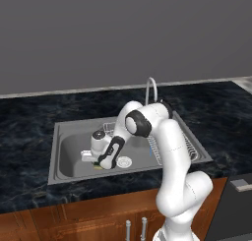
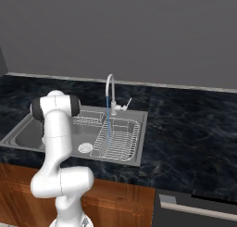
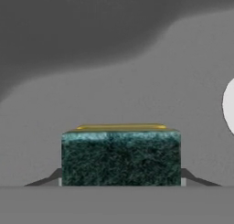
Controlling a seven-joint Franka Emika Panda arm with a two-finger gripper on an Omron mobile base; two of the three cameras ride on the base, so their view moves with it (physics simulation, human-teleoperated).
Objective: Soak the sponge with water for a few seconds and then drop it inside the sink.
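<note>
Low inside the sink (image 1: 58,151), left of the round drain (image 1: 124,162), my gripper (image 1: 100,164) is shut on the sponge (image 1: 98,167). The hand view looks straight at the sponge (image 3: 121,157): dark green face, a yellow strip along its top, the gripper (image 3: 121,182) pinching it from both sides just above the grey sink floor (image 3: 114,90). The drain (image 3: 229,104) peeks in at that view's right edge. The water (image 2: 108,124) runs as a thin blue stream from the curved faucet (image 2: 110,89) down onto the wire rack, well right of the sponge.
A wire dish rack (image 2: 118,140) fills the right part of the sink (image 2: 28,133), and a small wire basket (image 2: 90,117) hangs at the back. Dark marble counter (image 2: 190,129) surrounds the basin. My arm (image 1: 172,151) bends over the sink's front right.
</note>
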